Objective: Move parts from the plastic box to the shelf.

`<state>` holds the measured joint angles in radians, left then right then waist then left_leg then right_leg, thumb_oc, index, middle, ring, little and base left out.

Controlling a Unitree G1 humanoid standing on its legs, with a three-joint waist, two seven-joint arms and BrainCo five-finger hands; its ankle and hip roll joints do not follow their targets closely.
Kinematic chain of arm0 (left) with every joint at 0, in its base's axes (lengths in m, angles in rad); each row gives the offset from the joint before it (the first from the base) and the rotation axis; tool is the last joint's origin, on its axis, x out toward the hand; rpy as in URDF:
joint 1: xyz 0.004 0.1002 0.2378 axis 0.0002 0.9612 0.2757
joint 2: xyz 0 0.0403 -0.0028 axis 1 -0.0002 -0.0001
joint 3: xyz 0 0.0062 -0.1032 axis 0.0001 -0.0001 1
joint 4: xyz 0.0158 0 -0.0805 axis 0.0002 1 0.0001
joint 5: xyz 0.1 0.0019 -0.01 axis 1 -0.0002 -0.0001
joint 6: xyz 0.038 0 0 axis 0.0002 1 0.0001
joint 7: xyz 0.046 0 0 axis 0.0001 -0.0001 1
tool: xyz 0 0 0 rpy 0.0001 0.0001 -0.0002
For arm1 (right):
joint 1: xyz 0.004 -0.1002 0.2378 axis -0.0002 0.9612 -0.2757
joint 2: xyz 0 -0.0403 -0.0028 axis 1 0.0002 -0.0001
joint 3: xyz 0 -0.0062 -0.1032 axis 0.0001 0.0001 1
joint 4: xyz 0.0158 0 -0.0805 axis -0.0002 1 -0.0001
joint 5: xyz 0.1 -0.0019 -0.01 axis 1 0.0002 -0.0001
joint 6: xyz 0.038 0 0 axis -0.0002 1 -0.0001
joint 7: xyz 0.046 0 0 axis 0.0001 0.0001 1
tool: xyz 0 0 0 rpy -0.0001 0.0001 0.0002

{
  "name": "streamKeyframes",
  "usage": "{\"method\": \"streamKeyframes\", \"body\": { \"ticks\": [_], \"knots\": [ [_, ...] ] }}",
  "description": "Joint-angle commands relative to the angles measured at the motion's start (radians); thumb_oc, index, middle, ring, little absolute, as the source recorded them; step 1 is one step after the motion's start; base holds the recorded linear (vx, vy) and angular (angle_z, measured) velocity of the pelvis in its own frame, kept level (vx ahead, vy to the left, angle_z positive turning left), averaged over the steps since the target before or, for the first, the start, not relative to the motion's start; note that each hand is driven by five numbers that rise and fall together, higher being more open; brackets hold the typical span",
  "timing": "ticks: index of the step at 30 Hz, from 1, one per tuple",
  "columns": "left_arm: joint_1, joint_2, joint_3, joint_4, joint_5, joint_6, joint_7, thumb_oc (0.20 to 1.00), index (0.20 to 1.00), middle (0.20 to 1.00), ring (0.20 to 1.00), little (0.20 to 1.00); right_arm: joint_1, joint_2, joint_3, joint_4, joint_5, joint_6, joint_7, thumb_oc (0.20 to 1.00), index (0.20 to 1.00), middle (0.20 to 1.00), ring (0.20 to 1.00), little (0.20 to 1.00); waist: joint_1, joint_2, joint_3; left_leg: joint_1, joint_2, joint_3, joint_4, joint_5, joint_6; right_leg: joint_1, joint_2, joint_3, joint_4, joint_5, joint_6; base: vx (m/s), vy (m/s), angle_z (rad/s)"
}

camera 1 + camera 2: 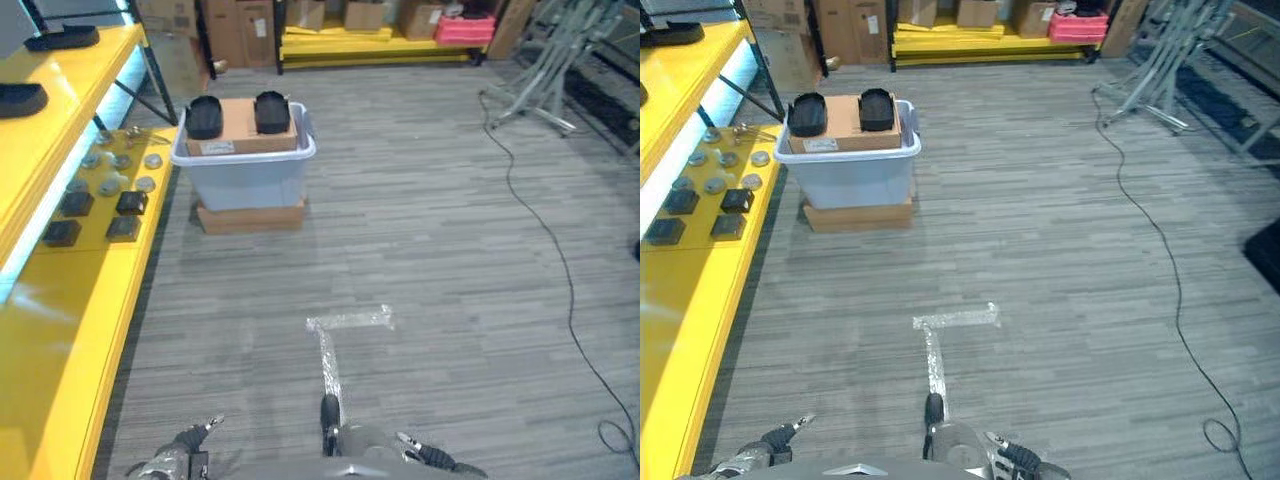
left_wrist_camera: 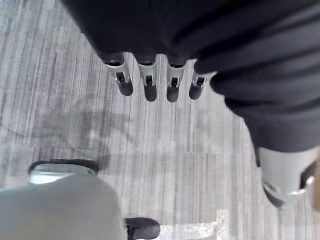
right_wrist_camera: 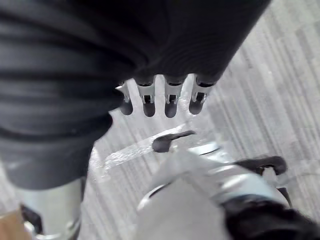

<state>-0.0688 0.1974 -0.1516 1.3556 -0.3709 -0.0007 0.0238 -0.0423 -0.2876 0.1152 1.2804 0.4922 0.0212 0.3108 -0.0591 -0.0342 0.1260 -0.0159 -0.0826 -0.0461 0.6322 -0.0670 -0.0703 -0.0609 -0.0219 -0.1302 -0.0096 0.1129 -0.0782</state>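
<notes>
A pale grey plastic box [image 1: 245, 180] stands on a flat cardboard carton on the floor, some way ahead and to the left. Inside it a cardboard box carries two black parts [image 1: 204, 116] [image 1: 271, 111] on top. The yellow shelf [image 1: 60, 300] runs along the left side and holds several black square parts [image 1: 131, 203] and round metal parts [image 1: 110, 170]. My left hand [image 1: 185, 450] hangs low at the bottom left; its fingers [image 2: 145, 82] are straight and hold nothing. My right hand [image 1: 425, 455] hangs low at the bottom right, its fingers [image 3: 160, 100] straight and bare too.
A tape mark [image 1: 348, 320] lies on the grey floor between me and the box. A metal stand [image 1: 545, 70] is at the far right. Cardboard boxes [image 1: 240, 30] and a low yellow rack [image 1: 340, 40] line the back wall.
</notes>
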Motion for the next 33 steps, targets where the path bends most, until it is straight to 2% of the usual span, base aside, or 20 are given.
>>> {"method": "streamKeyframes", "body": {
  "ticks": [1,2,3,4,5,8,11,13,15,16,19,21,22,24,26,27,29,31,33],
  "knots": [
    [-0.027,0.034,-0.01,-0.052,-0.023,-0.01,0.008,1.0,1.0,1.0,1.0,1.0,-0.008,-0.045,0.025,0.028,-0.036,-0.028,-0.039,1.0,1.0,1.0,1.0,1.0,0.015,-0.039,0.048,-0.184,0.051,0.032,0.135,0.181,0.052,0.031,-0.033,0.06,0.022,0.001,0.065,0.21,-0.109,-0.09],
    [-0.028,0.033,-0.009,-0.054,-0.016,-0.007,0.006,1.0,1.0,1.0,1.0,1.0,-0.008,-0.047,0.024,0.027,-0.033,-0.033,-0.042,1.0,1.0,1.0,1.0,1.0,0.02,-0.037,0.051,-0.2,0.056,0.035,0.137,0.175,0.055,0.04,-0.03,0.06,0.02,-0.003,0.065,0.38,-0.114,0.06],
    [-0.028,0.032,-0.008,-0.055,0.002,-0.003,-0.001,1.0,1.0,1.0,1.0,1.0,-0.015,-0.052,0.015,0.024,-0.027,-0.041,-0.051,1.0,1.0,1.0,1.0,1.0,0.033,-0.03,0.054,-0.203,0.067,0.059,0.029,0.158,0.064,0.07,-0.019,0.056,0.006,-0.019,0.07,0.57,0.046,0.08],
    [-0.018,0.031,-0.01,-0.041,0.005,-0.006,0.002,1.0,1.0,1.0,1.0,1.0,-0.033,-0.056,0.005,0.019,-0.026,-0.043,-0.06,1.0,1.0,1.0,1.0,1.0,0.057,-0.01,0.052,-0.196,0.08,0.11,-0.248,0.166,0.058,0.11,0.007,0.052,-0.016,-0.053,0.081,0.56,0.068,0.02],
    [-0.016,0.03,-0.01,-0.039,0.005,-0.006,0.002,1.0,1.0,1.0,1.0,1.0,-0.034,-0.057,0.004,0.019,-0.03,-0.044,-0.061,1.0,1.0,1.0,1.0,1.0,0.061,-0.01,0.056,-0.186,0.078,0.116,-0.273,0.168,0.057,0.121,0.006,0.054,-0.021,-0.056,0.082,0.54,0.125,-0.05],
    [0.005,0.03,-0.014,-0.026,0.027,-0.012,0.0,1.0,1.0,1.0,1.0,1.0,-0.044,-0.064,0.008,0.017,-0.054,-0.05,-0.075,1.0,1.0,1.0,1.0,1.0,0.111,0.007,0.062,-0.226,0.081,0.085,-0.523,0.242,0.03,0.176,0.028,0.079,-0.026,-0.093,0.09,0.4,0.112,-0.06],
    [0.022,0.033,-0.015,-0.017,0.024,-0.016,0.0,1.0,1.0,1.0,1.0,1.0,-0.05,-0.07,0.015,0.016,-0.01,-0.059,-0.072,1.0,1.0,1.0,1.0,1.0,0.146,0.012,0.065,-0.268,0.091,0.071,-0.564,0.296,0.012,0.22,0.035,0.09,-0.022,-0.129,0.087,0.41,0.164,-0.29],
    [0.034,0.039,0.004,-0.01,0.033,-0.016,0.001,1.0,1.0,1.0,1.0,1.0,-0.053,-0.066,0.014,0.014,-0.006,-0.059,-0.075,1.0,1.0,1.0,1.0,1.0,0.159,0.005,0.055,-0.268,0.086,0.106,-0.561,0.266,0.027,0.252,0.02,0.1,0.0,-0.168,0.098,0.37,0.232,-0.15],
    [0.035,0.045,0.014,-0.006,0.048,-0.013,0.004,1.0,1.0,1.0,1.0,1.0,-0.055,-0.056,0.009,0.018,0.0,-0.047,-0.083,1.0,1.0,1.0,1.0,1.0,0.17,-0.004,0.038,-0.256,0.07,0.127,-0.535,0.221,0.06,0.277,0.004,0.097,0.045,-0.213,0.111,0.34,0.225,-0.23],
    [0.031,0.048,0.011,-0.005,0.05,-0.018,0.014,1.0,1.0,1.0,1.0,1.0,-0.051,-0.045,0.002,0.024,0.003,-0.047,-0.071,1.0,1.0,1.0,1.0,1.0,0.172,-0.005,0.028,-0.23,0.066,0.137,-0.537,0.2,0.08,0.264,-0.008,0.066,0.121,-0.228,0.121,0.32,0.224,-0.38],
    [-0.001,0.067,-0.003,-0.002,0.061,-0.031,0.024,1.0,1.0,1.0,1.0,1.0,-0.033,-0.017,-0.004,0.022,-0.004,-0.08,-0.077,1.0,1.0,1.0,1.0,1.0,0.151,0.019,0.017,-0.145,0.049,0.131,-0.553,0.154,0.136,0.113,-0.052,0.003,0.496,-0.1,0.179,0.34,0.285,0.0],
    [-0.017,0.071,-0.018,-0.008,0.069,-0.037,0.028,1.0,1.0,1.0,1.0,1.0,-0.038,-0.006,0.007,0.019,0.007,-0.09,-0.077,1.0,1.0,1.0,1.0,1.0,0.14,0.035,0.022,-0.098,0.052,0.126,-0.562,0.13,0.148,0.027,-0.08,-0.015,0.575,-0.059,0.181,0.25,0.183,0.07],
    [-0.025,0.074,-0.025,-0.013,0.064,-0.038,0.03,1.0,1.0,1.0,1.0,1.0,-0.042,0.001,0.014,0.015,0.001,-0.091,-0.077,1.0,1.0,1.0,1.0,1.0,0.133,0.04,0.027,-0.074,0.053,0.124,-0.569,0.121,0.15,-0.004,-0.09,-0.029,0.555,-0.059,0.176,0.3,0.102,0.26],
    [-0.043,0.082,-0.037,-0.028,0.054,-0.047,0.028,1.0,1.0,1.0,1.0,1.0,-0.045,0.012,0.032,0.008,-0.02,-0.1,-0.078,1.0,1.0,1.0,1.0,1.0,0.115,0.043,0.039,-0.021,0.052,0.119,-0.592,0.112,0.141,-0.025,-0.103,-0.059,0.434,-0.068,0.168,0.31,0.007,0.35],
    [-0.066,0.089,-0.05,-0.049,0.04,-0.057,0.019,1.0,1.0,1.0,1.0,1.0,-0.045,0.012,0.047,0.007,-0.024,-0.115,-0.077,1.0,1.0,1.0,1.0,1.0,0.088,0.031,0.05,0.019,0.043,0.104,-0.604,0.091,0.125,-0.025,-0.099,-0.066,0.209,-0.066,0.17,0.34,-0.082,0.21],
    [-0.074,0.088,-0.056,-0.054,0.037,-0.059,0.02,1.0,1.0,1.0,1.0,1.0,-0.045,0.011,0.05,0.008,-0.023,-0.12,-0.076,1.0,1.0,1.0,1.0,1.0,0.075,0.024,0.05,0.03,0.034,0.094,-0.606,0.077,0.126,-0.037,-0.096,-0.049,0.15,-0.047,0.174,0.36,-0.088,0.14],
    [-0.099,0.08,-0.081,-0.063,0.013,-0.053,0.021,1.0,1.0,1.0,1.0,1.0,-0.036,0.004,0.047,0.009,-0.046,-0.148,-0.071,1.0,1.0,1.0,1.0,1.0,0.015,0.014,0.049,0.084,0.004,0.032,-0.621,0.023,0.135,-0.103,-0.088,0.052,0.055,0.053,0.202,0.39,-0.084,0.5],
    [-0.109,0.075,-0.091,-0.061,-0.002,-0.049,0.019,1.0,1.0,1.0,1.0,1.0,-0.033,0.003,0.045,0.008,-0.07,-0.168,-0.082,1.0,1.0,1.0,1.0,1.0,-0.008,0.013,0.048,0.107,0.0,0.009,-0.625,0.0,0.14,-0.133,-0.091,0.084,0.033,0.083,0.211,0.32,-0.109,0.85],
    [-0.108,0.064,-0.099,-0.058,-0.02,-0.047,0.016,1.0,1.0,1.0,1.0,1.0,-0.03,0.003,0.041,0.008,-0.083,-0.162,-0.093,1.0,1.0,1.0,1.0,1.0,-0.023,0.014,0.048,0.133,0.005,-0.009,-0.624,-0.023,0.14,-0.145,-0.09,0.096,0.026,0.098,0.214,0.3,-0.18,0.56]
  ]
}}
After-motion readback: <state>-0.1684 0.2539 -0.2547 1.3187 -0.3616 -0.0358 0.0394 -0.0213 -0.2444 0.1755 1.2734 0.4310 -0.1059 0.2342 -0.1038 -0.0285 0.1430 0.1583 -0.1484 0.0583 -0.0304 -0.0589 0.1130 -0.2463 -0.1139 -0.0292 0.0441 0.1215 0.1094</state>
